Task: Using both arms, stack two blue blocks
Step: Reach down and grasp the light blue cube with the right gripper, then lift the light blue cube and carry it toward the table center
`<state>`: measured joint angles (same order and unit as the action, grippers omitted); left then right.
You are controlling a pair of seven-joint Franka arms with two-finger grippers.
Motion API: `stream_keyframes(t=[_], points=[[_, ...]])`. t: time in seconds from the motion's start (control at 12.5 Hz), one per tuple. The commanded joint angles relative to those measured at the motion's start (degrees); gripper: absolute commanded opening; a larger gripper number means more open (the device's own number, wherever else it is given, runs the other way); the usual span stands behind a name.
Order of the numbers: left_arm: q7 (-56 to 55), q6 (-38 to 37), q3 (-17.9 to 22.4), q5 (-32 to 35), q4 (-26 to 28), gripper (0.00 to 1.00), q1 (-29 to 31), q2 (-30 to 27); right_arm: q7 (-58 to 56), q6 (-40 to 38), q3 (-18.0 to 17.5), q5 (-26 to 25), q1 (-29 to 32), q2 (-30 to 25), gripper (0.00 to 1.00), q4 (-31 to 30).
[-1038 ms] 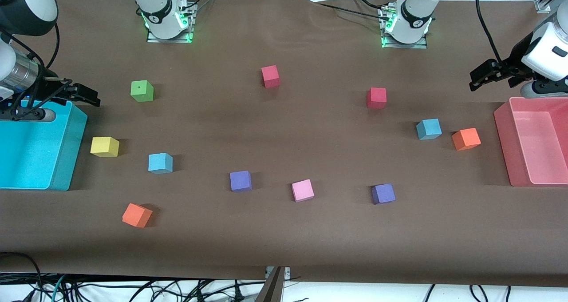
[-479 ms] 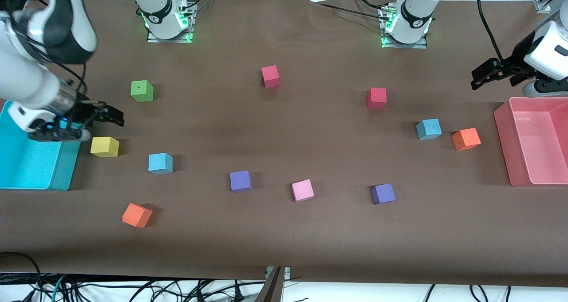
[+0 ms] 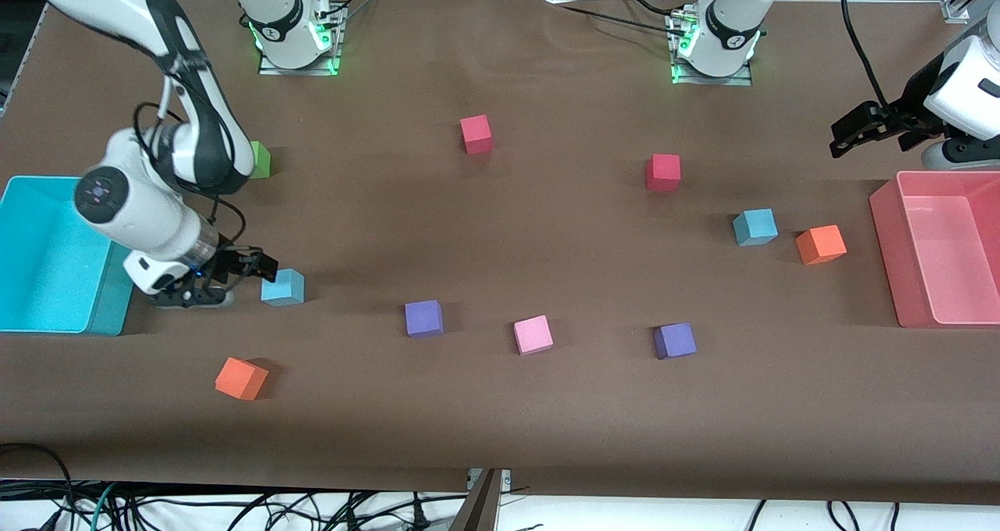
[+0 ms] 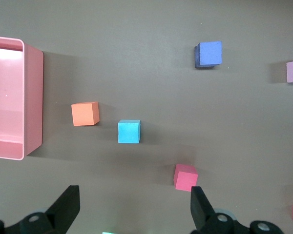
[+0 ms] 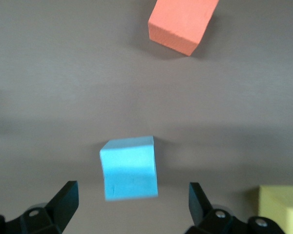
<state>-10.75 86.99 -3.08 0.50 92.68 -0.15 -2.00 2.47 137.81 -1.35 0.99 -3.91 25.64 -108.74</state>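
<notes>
One blue block (image 3: 283, 287) lies toward the right arm's end of the table, near the cyan bin. My right gripper (image 3: 256, 268) hangs low right beside it, open. In the right wrist view this block (image 5: 129, 167) sits just ahead of the gap between the spread fingers (image 5: 66, 197), untouched. The other blue block (image 3: 755, 227) lies toward the left arm's end, beside an orange block (image 3: 820, 244). My left gripper (image 3: 845, 136) waits open, high over the table next to the pink bin. In the left wrist view (image 4: 134, 197) the second blue block (image 4: 129, 131) lies well below.
A cyan bin (image 3: 117, 304) and a pink bin (image 3: 887, 242) stand at the table's two ends. Red (image 3: 476, 134), purple (image 3: 423, 318), pink (image 3: 533, 334) and orange (image 3: 241, 379) blocks are scattered about. The right arm partly hides a green block (image 3: 261, 159). A yellow block (image 5: 283, 209) lies beside the right gripper.
The right arm has swung from over the cyan bin, past the yellow block, down to the blue block. The left gripper has barely moved.
</notes>
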Motion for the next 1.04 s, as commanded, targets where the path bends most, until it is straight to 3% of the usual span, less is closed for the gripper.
stream_keyframes(t=[0.0,0.72,0.8,0.88,0.96], points=[[-0.2,-0.9,-0.2,-0.9,-0.5,1.00,0.4,-0.7,0.1,4.3,-0.4,-0.7,0.1,3.7,1.00,0.5],[-0.2,-0.2,-0.1,-0.5,-0.4,1.00,0.4,-0.6,-0.5,5.5,-1.8,-0.6,0.0,6.6,0.99,0.4],[-0.2,-0.2,-0.1,-0.5,-0.4,1.00,0.4,-0.5,-1.6,5.5,-1.8,-0.6,0.1,7.1,0.82,0.4],[-0.2,0.1,-0.1,-0.5,-0.4,1.00,0.5,-0.5,-1.6,5.3,-1.8,-0.6,0.1,7.3,0.48,0.3],[-0.2,0.4,-0.1,-0.5,-0.4,1.00,0.5,-0.5,-1.7,5.3,-1.8,-0.6,0.1,7.3,0.37,0.2]])
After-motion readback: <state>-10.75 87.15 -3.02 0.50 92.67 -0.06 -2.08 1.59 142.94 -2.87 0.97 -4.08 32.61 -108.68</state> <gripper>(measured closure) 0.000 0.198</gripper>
